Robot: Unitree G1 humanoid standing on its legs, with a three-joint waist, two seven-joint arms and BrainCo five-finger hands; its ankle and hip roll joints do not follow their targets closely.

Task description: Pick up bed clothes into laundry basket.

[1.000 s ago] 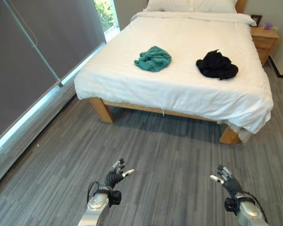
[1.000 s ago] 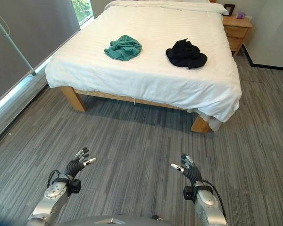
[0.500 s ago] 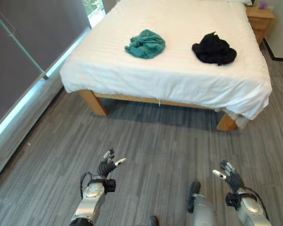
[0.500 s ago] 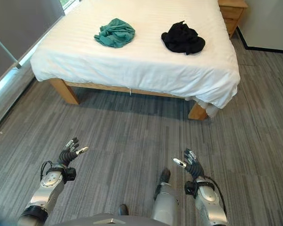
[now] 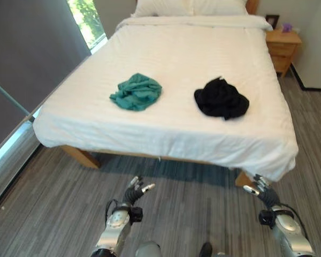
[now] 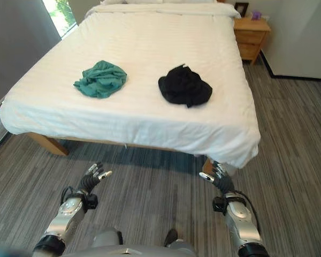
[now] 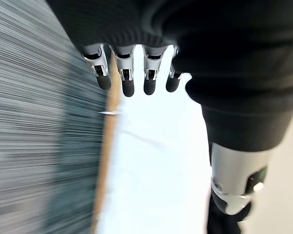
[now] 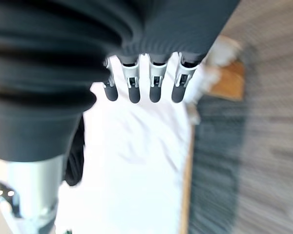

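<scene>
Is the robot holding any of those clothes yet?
No. The left hand and right hand are open and empty; the crumpled teal garment and black garment lie on the bed.

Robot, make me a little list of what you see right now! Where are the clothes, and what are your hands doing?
bed: white sheet, wooden frame
green clothes: crumpled on the bed, toward the robot's left
black clothes: crumpled on the bed, toward the robot's right
left hand: open, empty, above the floor before the bed
right hand: open, empty, near the bed's corner
nightstand: wooden, beside the bed's head
floor: grey
</scene>
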